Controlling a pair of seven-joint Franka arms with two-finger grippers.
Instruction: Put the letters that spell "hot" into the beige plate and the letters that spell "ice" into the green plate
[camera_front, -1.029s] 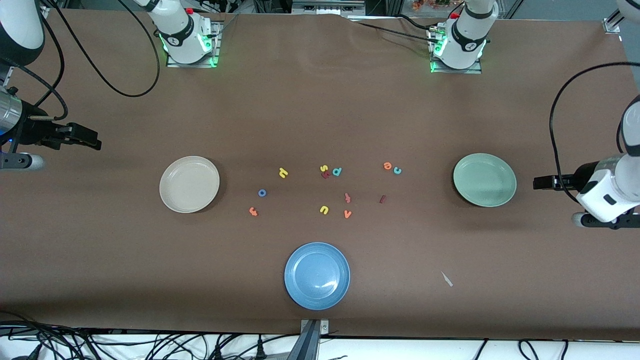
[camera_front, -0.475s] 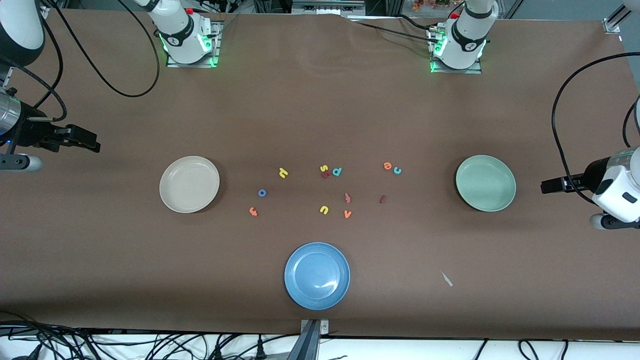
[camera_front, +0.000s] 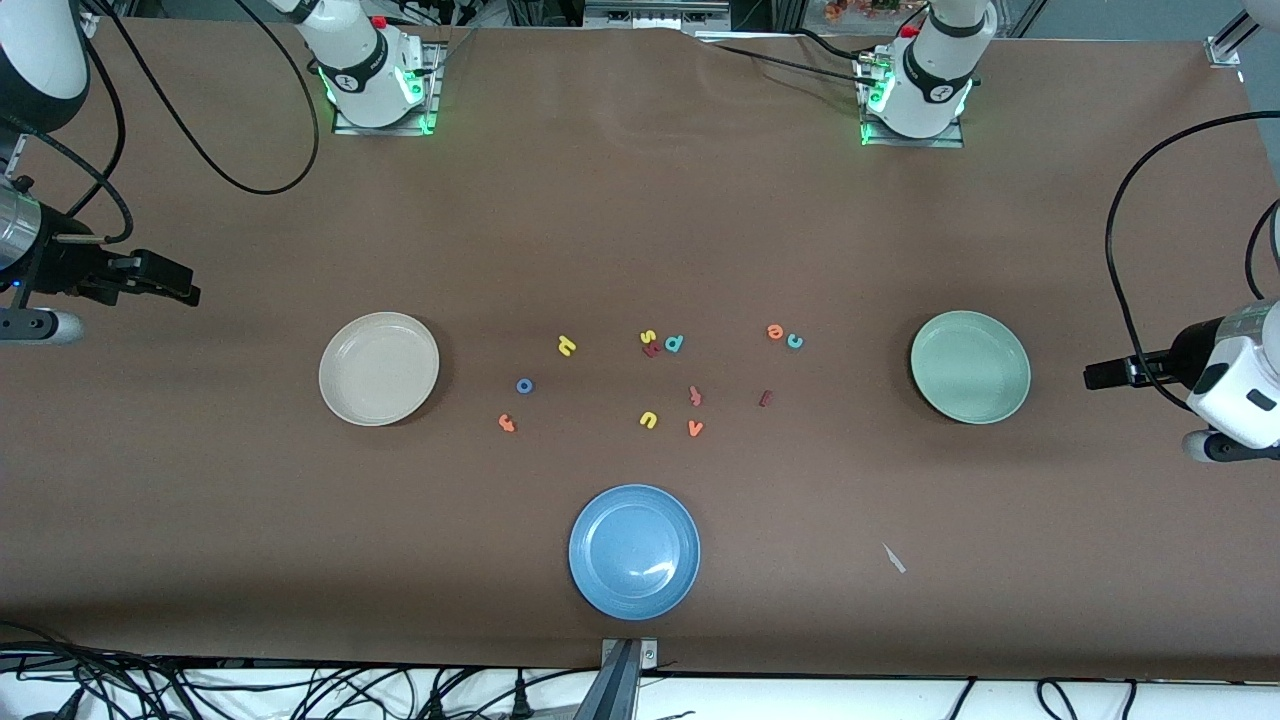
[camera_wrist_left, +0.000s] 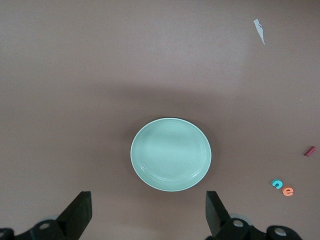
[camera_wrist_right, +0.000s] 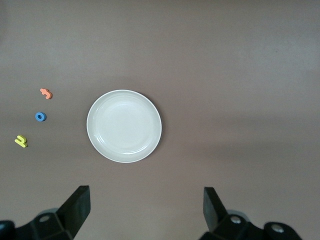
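Note:
The beige plate (camera_front: 378, 368) (camera_wrist_right: 124, 125) and the green plate (camera_front: 970, 366) (camera_wrist_left: 171, 154) lie bare at the two ends of a scatter of letters. Yellow h (camera_front: 566, 346) (camera_wrist_right: 21, 141), blue o (camera_front: 524, 385) (camera_wrist_right: 40, 116) and orange t (camera_front: 507, 423) (camera_wrist_right: 46, 93) lie nearest the beige plate. Orange e (camera_front: 775, 331) (camera_wrist_left: 287, 190), teal c (camera_front: 794, 341) (camera_wrist_left: 276, 183) and dark red i (camera_front: 765, 398) (camera_wrist_left: 309, 151) lie toward the green plate. My left gripper (camera_front: 1095, 377) (camera_wrist_left: 149, 212) hangs open beside the green plate. My right gripper (camera_front: 185, 290) (camera_wrist_right: 146, 210) hangs open beside the beige plate.
A blue plate (camera_front: 634, 551) sits near the table's front edge. Other letters lie mid-table: yellow s (camera_front: 647, 337), teal d (camera_front: 674, 343), salmon t-like letter (camera_front: 695, 395), yellow u (camera_front: 648, 420), orange v (camera_front: 695, 428). A white scrap (camera_front: 893, 558) lies on the brown cloth.
My left gripper has drawn back from the green plate toward the left arm's end of the table. The right gripper has barely moved. The letters lie as before.

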